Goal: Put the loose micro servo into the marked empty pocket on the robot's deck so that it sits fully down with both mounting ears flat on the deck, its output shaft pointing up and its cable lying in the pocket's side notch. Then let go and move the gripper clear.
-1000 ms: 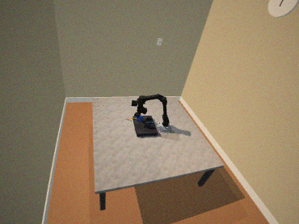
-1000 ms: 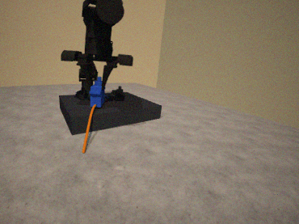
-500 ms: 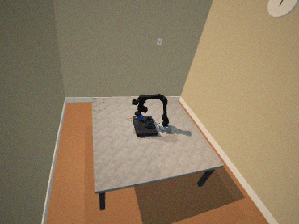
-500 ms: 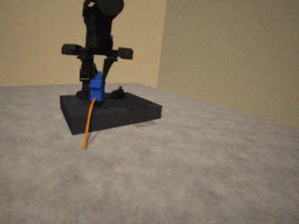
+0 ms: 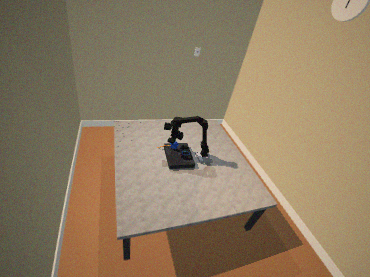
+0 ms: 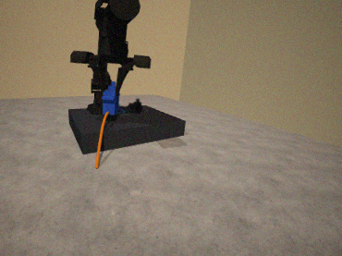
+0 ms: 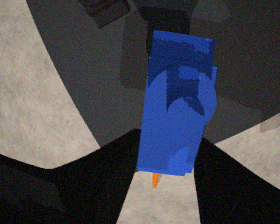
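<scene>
The black parallel-jaw tool [image 6: 109,90] is clamped on the small blue plastic micro servo [image 6: 111,101], one dark finger [image 7: 94,185] pressed against each of its long sides in the wrist view. The servo hangs just above the flat black rectangular deck [image 6: 139,128], over the deck's near-left part, and its thin orange cable [image 6: 101,140] trails down past the deck's front edge to the grey speckled worktop [image 6: 222,190]. The step in hand appears to be the carry: the servo is gripped and raised, not yet seated. Which recess is the marked pocket cannot be made out, as the deck's top reads only as dark shapes. The next move likely calls for lining the servo's body over that pocket with the shaft end up, turning it so the cable meets the side notch, then lowering straight down until both ears rest flat.
</scene>
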`<state>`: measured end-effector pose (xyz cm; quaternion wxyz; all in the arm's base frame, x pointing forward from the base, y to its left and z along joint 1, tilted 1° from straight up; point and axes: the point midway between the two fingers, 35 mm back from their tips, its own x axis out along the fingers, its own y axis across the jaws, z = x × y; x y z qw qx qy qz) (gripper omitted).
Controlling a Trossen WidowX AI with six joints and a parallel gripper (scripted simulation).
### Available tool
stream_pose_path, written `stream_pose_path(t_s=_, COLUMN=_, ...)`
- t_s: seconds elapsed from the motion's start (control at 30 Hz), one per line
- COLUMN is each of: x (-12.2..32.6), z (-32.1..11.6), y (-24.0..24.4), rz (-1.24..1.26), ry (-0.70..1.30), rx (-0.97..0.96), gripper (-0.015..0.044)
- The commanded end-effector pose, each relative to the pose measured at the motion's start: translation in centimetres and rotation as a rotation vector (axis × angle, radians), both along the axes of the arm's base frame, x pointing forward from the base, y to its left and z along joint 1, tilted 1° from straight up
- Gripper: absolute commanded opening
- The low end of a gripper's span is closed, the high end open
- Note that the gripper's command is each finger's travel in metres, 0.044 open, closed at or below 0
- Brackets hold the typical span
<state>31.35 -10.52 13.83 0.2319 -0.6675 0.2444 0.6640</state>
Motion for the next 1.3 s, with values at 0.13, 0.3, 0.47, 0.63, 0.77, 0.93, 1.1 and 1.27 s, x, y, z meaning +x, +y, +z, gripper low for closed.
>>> stream_pose_path(t_s=0.13, x=-2.5, z=0.4, y=0.9, rz=0.005, ry=-0.014, rx=-0.002, gripper=0.0)
stream_pose_path(t_s=0.3, x=-3.0, z=0.4, y=1.3, rz=0.005, ry=-0.014, rx=-0.002, gripper=0.0)
stream_pose_path(t_s=0.47, x=-2.8, z=0.3, y=3.2, rz=0.005, ry=-0.014, rx=0.0, gripper=0.0)
stream_pose_path(t_s=0.63, x=-2.5, z=0.3, y=5.7, rz=0.005, ry=-0.014, rx=0.002, gripper=0.0)
stream_pose_path(t_s=0.77, x=-2.3, z=0.3, y=7.0, rz=0.005, ry=-0.014, rx=0.003, gripper=0.0)
stream_pose_path(t_s=0.93, x=-2.3, z=0.3, y=7.0, rz=-0.03, ry=-0.015, rx=0.003, gripper=0.0)
stream_pose_path(t_s=1.1, x=-2.3, z=0.3, y=7.0, rz=-0.184, ry=-0.018, rx=0.004, gripper=0.0)
stream_pose_path(t_s=1.27, x=-2.3, z=0.4, y=7.0, rz=-0.355, ry=-0.026, rx=0.006, gripper=0.0)
